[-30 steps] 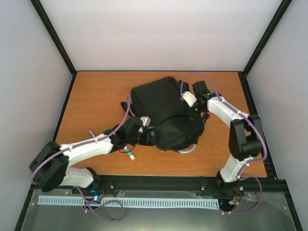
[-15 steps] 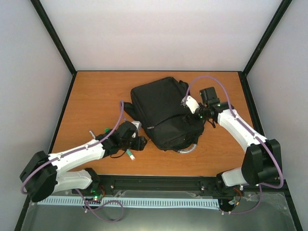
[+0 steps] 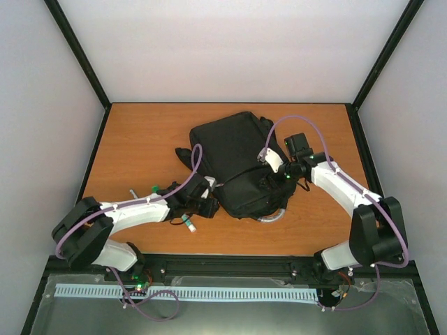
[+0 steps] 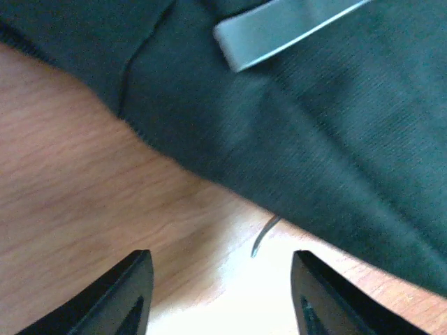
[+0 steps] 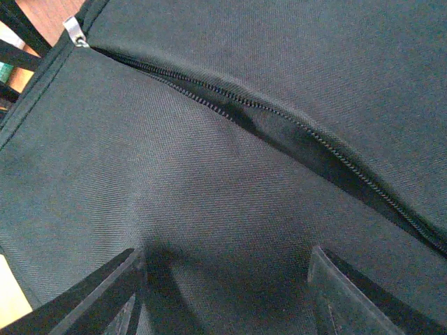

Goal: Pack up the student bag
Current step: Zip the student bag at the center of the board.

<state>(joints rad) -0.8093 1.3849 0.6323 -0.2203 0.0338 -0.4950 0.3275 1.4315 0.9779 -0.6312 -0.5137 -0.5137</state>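
Note:
The student bag (image 3: 234, 160), a big black backpack, lies in the middle of the table with its grey loop handle (image 3: 274, 216) at its near edge. My left gripper (image 3: 211, 203) is open and empty, low over the wood just left of the bag's near left corner. In the left wrist view the bag's edge (image 4: 321, 139) and a metal zip pull lie ahead of the open gripper (image 4: 220, 296). My right gripper (image 3: 276, 183) is open over the bag's front. In the right wrist view a partly open zip (image 5: 293, 129) runs across the fabric ahead of the gripper (image 5: 227, 296).
A small white marker with a green tip (image 3: 188, 222) lies near my left forearm. A green-capped item (image 3: 154, 188) and a thin metal piece (image 3: 132, 193) lie further left. A black strap (image 3: 183, 155) sticks out on the bag's left side. A metal zip pull (image 5: 74, 31) shows at the upper left of the right wrist view.
My left gripper pulled back from the bag, then came close to its corner again. My right gripper moved left and nearer, onto the bag's front.

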